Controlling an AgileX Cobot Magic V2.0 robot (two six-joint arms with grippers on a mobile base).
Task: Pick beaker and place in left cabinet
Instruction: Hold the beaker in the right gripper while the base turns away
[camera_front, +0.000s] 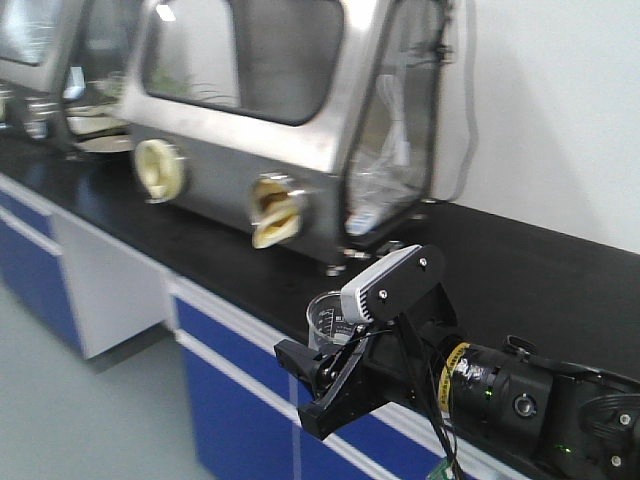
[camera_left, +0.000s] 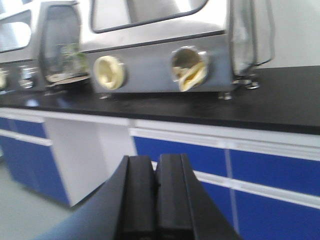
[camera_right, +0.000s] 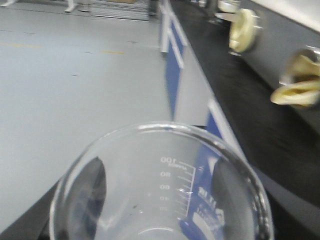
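The beaker (camera_right: 150, 165) is a small clear glass cylinder with printed marks up to 100. It fills the lower half of the right wrist view, rim toward the camera. My right gripper (camera_right: 160, 200) is shut on it, and its dark fingers (camera_right: 92, 192) show through the glass on both sides. In the front view the beaker (camera_front: 325, 318) sits in the right gripper (camera_front: 318, 362) just off the front edge of the black counter (camera_front: 520, 290). My left gripper (camera_left: 155, 165) is shut with nothing in it and faces the blue cabinet fronts. The left cabinet is in view.
A steel glovebox (camera_front: 260, 110) with round glove ports (camera_front: 160, 170) stands on the black counter. Blue-fronted low cabinets (camera_front: 235, 400) run beneath it. Grey floor (camera_right: 75, 75) lies to the left of the counter. More equipment (camera_left: 60, 55) sits further along the counter.
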